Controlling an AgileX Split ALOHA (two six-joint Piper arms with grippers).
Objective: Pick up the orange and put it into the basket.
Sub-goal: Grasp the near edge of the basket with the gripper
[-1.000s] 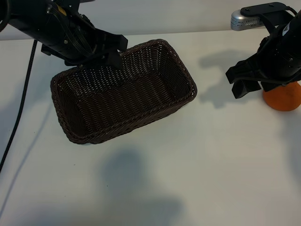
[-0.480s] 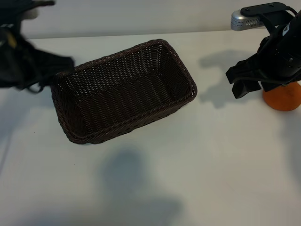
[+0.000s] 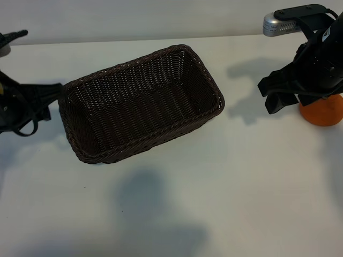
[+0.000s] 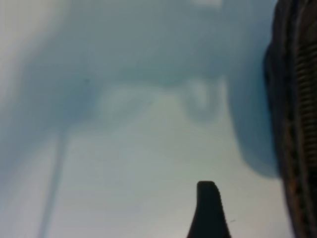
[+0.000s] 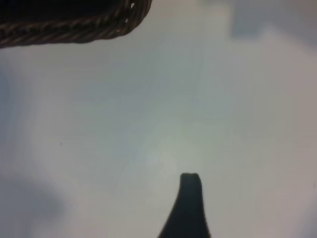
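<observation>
The right gripper (image 3: 278, 95) stood open and empty, the orange (image 3: 322, 111) just beside it, the basket (image 3: 140, 101) well apart; whether the left gripper (image 3: 32, 104) was open, I cannot tell.

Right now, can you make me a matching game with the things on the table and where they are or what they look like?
Things:
1. basket
2. orange
3. left claw
4. right claw

Clues:
A. bright and round, at the far right edge, partly hidden by an arm
B. dark woven, nothing inside
C. beside the basket's left end
D. open, between basket and orange

Pairs: 1-B, 2-A, 3-C, 4-D
</observation>
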